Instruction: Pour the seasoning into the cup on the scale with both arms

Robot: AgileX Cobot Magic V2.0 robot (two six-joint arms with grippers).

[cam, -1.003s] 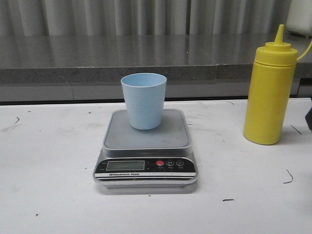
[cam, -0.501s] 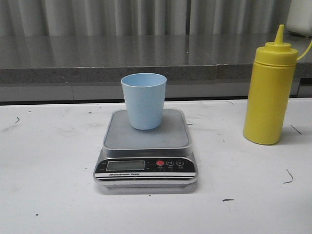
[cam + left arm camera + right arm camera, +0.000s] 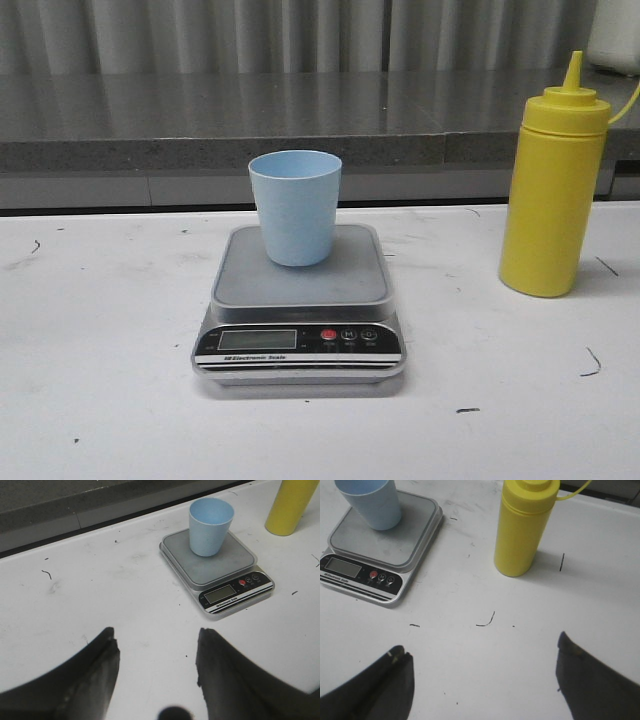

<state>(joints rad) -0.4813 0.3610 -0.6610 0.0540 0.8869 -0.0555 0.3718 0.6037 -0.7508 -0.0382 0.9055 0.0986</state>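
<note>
Jaws on both arms stand empty, the right wide and the left part open, hanging over bare surface with nothing between them. The left gripper (image 3: 157, 655) looks toward the scale (image 3: 216, 567) from well back; the right gripper (image 3: 482, 675) faces the seasoning (image 3: 522, 527), which stands upright and untouched, well apart from its fingers.

One small thing has changed in the front view: a second ago a dark shape sat at the right edge of the frame, just beside the bottle; half a second ago it was gone, and it is absent now. That was most likely part of the right arm, pulled back out of sight. Everything else matches: the cup (image 3: 295, 205) sits upright on the scale's platform (image 3: 300, 270), toward its back edge, and the seasoning (image 3: 555, 185) stands to the right on the surface (image 3: 100, 350), well clear of the scale.

So the task looks nearly done. Nothing is gripped, nothing being poured. The next step, as I judge it, is for the right arm to keep drawing back from the bottle.
</note>
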